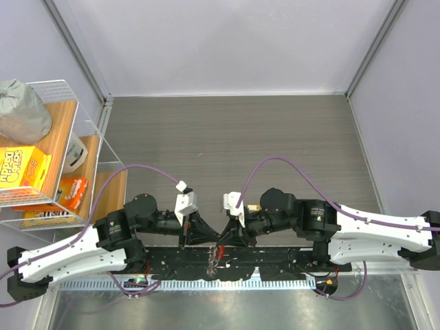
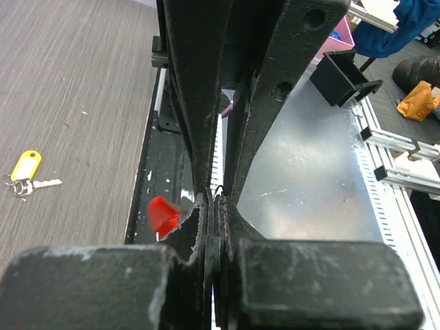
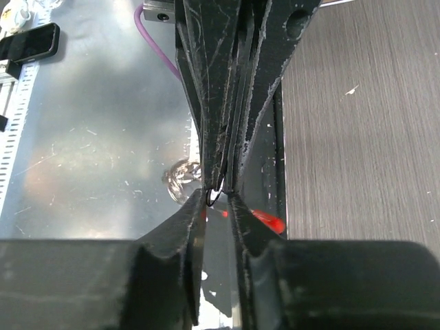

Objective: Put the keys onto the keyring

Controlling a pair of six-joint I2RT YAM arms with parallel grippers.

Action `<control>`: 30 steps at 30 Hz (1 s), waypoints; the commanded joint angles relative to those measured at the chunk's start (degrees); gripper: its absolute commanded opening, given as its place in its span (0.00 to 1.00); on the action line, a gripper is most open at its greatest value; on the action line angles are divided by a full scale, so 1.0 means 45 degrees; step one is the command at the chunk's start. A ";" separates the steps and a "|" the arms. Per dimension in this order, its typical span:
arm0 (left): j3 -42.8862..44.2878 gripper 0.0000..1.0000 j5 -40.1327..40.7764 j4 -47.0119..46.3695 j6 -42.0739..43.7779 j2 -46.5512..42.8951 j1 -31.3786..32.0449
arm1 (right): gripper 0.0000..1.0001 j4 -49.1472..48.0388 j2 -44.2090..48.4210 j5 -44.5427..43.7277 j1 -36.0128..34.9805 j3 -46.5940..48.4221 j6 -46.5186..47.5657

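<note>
The keyring (image 1: 218,254) hangs between my two grippers, over the black rail at the table's near edge. Its thin wire loop (image 2: 218,189) sits at the tips of my left gripper (image 2: 216,201), whose jaws are pressed together on it. Its red plastic piece (image 2: 163,213) hangs just below. My right gripper (image 3: 218,197) meets the left one tip to tip. Its jaws stand a narrow gap apart with the loop (image 3: 213,197) between them. The red piece (image 3: 271,221) and silvery links (image 3: 180,182) hang below. The yellow-tagged key (image 2: 24,172) lies loose on the wood table.
A wire shelf (image 1: 89,130) with boxes and a grey bundle stands at the far left. The black rail (image 1: 275,258) and a metal sheet (image 1: 206,309) run along the near edge. Purple cables arc over both arms. A black phone (image 3: 31,42) lies on the metal sheet.
</note>
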State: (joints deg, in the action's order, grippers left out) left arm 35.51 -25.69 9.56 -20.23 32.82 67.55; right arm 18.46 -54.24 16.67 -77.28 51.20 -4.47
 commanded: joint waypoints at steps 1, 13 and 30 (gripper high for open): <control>0.0586 0.00 -0.0365 -0.1090 -0.0134 -0.0086 0.0067 | 0.05 -0.0761 0.0021 -0.0207 -0.0152 0.0576 0.0173; 0.0489 0.23 0.0065 -0.1012 -0.0524 -0.0399 0.0087 | 0.05 -0.1543 0.1328 -0.0480 -0.0269 0.0009 0.0056; 0.0528 0.56 0.0436 -0.1714 -0.0973 -0.0184 0.0106 | 0.05 -0.2361 0.2228 -0.0949 -0.0464 -0.0302 -0.0451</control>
State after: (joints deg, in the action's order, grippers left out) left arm 35.90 -24.80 6.04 -23.88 32.01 67.77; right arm 14.11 -45.01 13.54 -79.02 50.54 -4.86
